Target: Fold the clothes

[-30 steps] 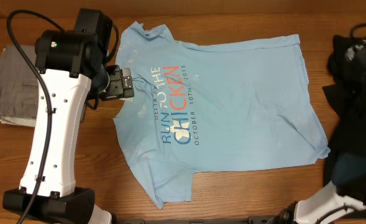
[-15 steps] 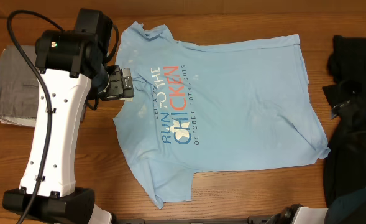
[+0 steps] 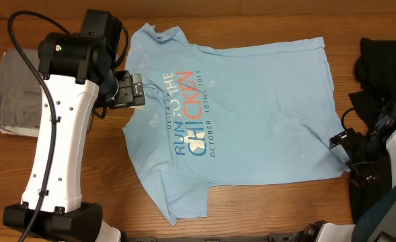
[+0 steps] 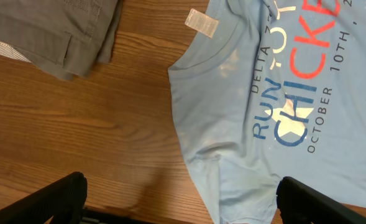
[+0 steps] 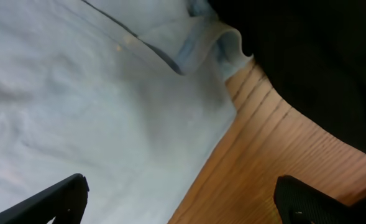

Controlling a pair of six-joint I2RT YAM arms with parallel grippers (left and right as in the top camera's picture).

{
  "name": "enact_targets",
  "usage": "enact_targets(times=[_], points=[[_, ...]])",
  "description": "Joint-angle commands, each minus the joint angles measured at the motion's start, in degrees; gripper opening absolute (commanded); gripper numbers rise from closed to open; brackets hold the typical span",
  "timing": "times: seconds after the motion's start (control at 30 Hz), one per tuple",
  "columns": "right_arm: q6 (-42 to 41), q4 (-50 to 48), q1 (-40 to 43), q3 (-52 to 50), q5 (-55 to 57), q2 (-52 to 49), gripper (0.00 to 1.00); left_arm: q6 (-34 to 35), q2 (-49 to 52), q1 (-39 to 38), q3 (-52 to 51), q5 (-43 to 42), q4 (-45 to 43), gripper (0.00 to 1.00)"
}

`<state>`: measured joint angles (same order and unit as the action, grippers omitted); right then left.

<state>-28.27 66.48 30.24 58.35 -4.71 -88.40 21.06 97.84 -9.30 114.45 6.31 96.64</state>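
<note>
Light blue short-sleeved cotton T-shirt (image 3: 251, 114) lies flat, print up, on brown wooden table (image 3: 265, 208). Left gripper (image 4: 179, 190) gapes wide by the collar. Right gripper (image 5: 179, 186) stands wide at the hem corner.

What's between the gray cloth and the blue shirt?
Just bare wooden table, seen in the left wrist view between gray cloth and blue shirt.

Both open: left hand (image 4: 179, 198), right hand (image 5: 179, 198), fingers spread wide
</note>
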Motion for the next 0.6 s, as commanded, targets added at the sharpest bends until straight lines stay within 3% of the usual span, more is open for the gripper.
enact_targets(times=[0.0,0.47,0.57], points=[[-0.1,-0.5,-0.2,-0.2,-0.5,0.5,1.00,0.8,0.3,-0.1,0.0,0.7,0.0,1.00],[-0.1,-4.9,-0.2,-0.2,-0.5,0.5,1.00,0.8,0.3,-0.1,0.0,0.1,-11.3,1.00],[-0.1,-7.5,-0.2,-0.2,-0.5,0.5,1.00,-0.7,0.3,-0.1,0.0,-3.4,-8.0,1.00]])
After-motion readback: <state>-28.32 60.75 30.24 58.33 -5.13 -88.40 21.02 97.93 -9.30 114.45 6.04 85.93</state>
